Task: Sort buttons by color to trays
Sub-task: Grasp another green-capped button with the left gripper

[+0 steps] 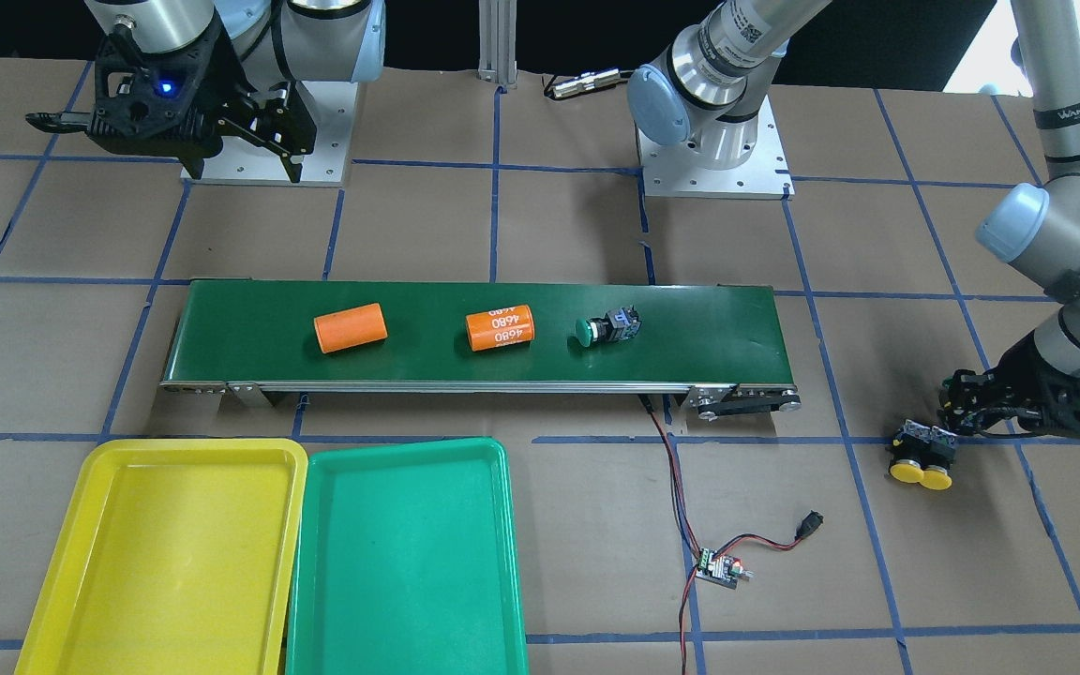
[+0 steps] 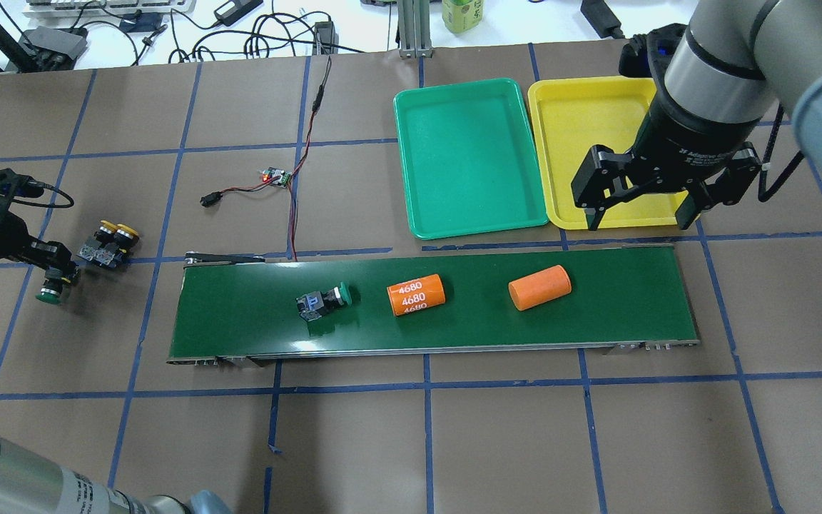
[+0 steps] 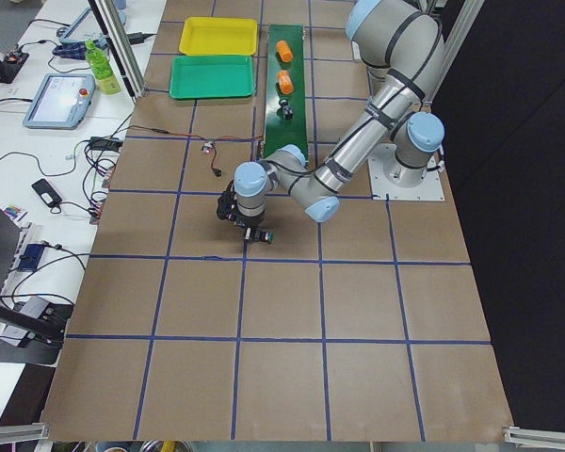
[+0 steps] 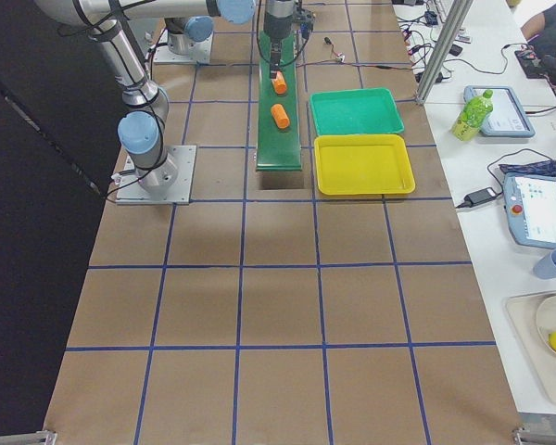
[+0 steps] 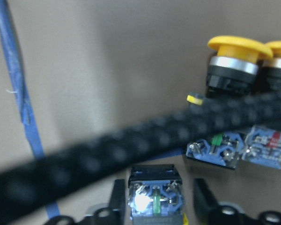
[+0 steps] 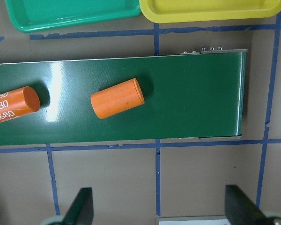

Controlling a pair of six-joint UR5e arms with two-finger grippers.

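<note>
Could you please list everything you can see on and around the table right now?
table: one, brown with a blue tape grid.
conveyor belt: one, dark green, mid-table.
green buttons: two, green caps; one lying on the belt, one off the belt towards the robot's left.
yellow buttons: two, yellow caps, side by side near that second green button.
orange cylinders: two, lying on the belt; one marked 4680.
green tray: one, beyond the belt.
yellow tray: one, beside the green tray.
circuit board: one, small, wired.
left end effector: black, half open, straddling a green button.
right end effector: black, open, holding nothing, high up on the robot's side of the belt.
</note>
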